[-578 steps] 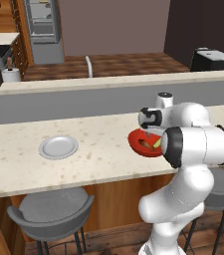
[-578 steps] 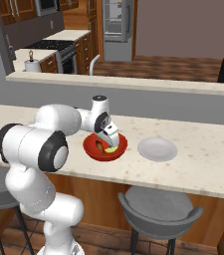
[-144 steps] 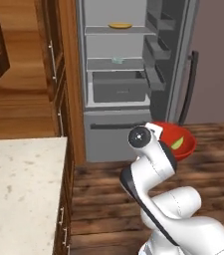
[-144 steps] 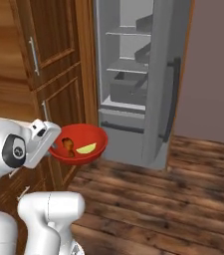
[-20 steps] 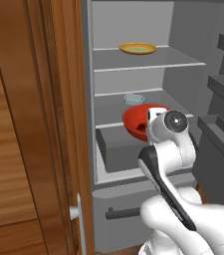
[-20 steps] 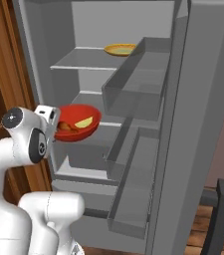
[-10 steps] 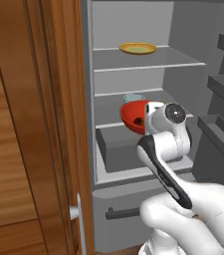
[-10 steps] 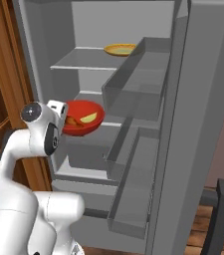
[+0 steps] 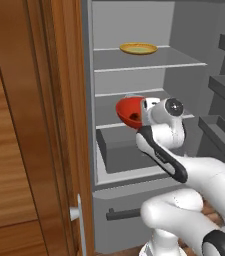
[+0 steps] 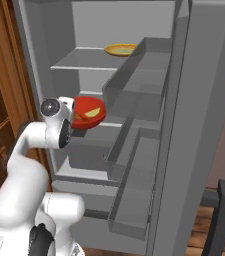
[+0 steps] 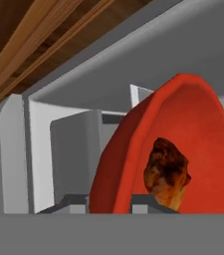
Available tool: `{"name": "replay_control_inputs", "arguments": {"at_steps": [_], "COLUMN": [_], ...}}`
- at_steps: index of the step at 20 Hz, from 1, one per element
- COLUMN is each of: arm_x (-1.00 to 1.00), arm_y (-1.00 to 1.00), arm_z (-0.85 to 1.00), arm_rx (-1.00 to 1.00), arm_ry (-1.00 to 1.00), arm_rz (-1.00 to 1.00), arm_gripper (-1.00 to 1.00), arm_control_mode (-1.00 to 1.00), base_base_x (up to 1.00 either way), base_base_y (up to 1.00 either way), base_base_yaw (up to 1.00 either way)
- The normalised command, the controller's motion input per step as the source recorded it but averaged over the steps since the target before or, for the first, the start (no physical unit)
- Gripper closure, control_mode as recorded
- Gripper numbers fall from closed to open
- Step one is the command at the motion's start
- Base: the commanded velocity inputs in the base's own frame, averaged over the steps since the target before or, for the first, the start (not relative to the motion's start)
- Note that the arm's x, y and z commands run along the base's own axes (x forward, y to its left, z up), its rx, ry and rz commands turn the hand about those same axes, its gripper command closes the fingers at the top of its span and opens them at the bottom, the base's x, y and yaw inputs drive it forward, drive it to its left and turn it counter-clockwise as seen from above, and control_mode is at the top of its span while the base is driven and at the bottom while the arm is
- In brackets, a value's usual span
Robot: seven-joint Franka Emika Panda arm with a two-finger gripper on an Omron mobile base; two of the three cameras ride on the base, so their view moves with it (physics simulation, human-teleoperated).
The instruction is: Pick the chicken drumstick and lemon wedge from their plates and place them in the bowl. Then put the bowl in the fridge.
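The red bowl (image 9: pixel 128 111) (image 10: pixel 90 113) hangs inside the open grey fridge (image 9: pixel 134 22) (image 10: pixel 204 100), at the level of its middle shelf and above the drawer (image 9: pixel 119 150). My gripper (image 9: pixel 143 113) (image 10: pixel 74 118) (image 11: pixel 111 204) is shut on the bowl's near rim. In the hand view the bowl (image 11: pixel 198 124) fills the right side, with the brown chicken drumstick (image 11: pixel 166 172) lying in it. The yellow lemon wedge (image 10: pixel 92 113) shows inside the bowl in the right base view. The white plate is out of view.
A flat yellowish dish (image 9: pixel 139 48) (image 10: pixel 120 49) sits on the upper shelf. The open fridge door with its bins (image 10: pixel 134 150) stands on the right. Brown wooden cabinets (image 9: pixel 24 125) flank the fridge on the left. A dark bar handle (image 9: pixel 121 214) crosses the lower drawer.
The arm has carried the bowl upward and deeper into the fridge, toward the middle shelf. The grip on the rim is unchanged.
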Motion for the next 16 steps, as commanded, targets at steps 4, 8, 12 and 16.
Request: {"name": "replay_control_inputs", "arguments": {"at_steps": [4, 8, 12, 16], "arm_x": [0.54, 0.38, 0.29, 0.27], "arm_y": [0.02, 0.01, 0.00, 0.00], "arm_z": [-0.05, -0.14, -0.13, -0.15], "arm_rx": [0.00, -0.06, -0.09, -0.07], "arm_ry": [0.10, 0.08, 0.01, 0.00], "arm_rz": [0.08, 0.06, 0.03, 0.02], "arm_gripper": [1.00, 1.00, 1.00, 1.00], "arm_control_mode": [-1.00, -1.00, -1.00, -1.00], "base_base_x": [0.00, 0.00, 0.00, 0.00], "base_base_y": [0.00, 0.00, 0.00, 0.00], "base_base_yaw": [0.00, 0.00, 0.00, 0.00]}}
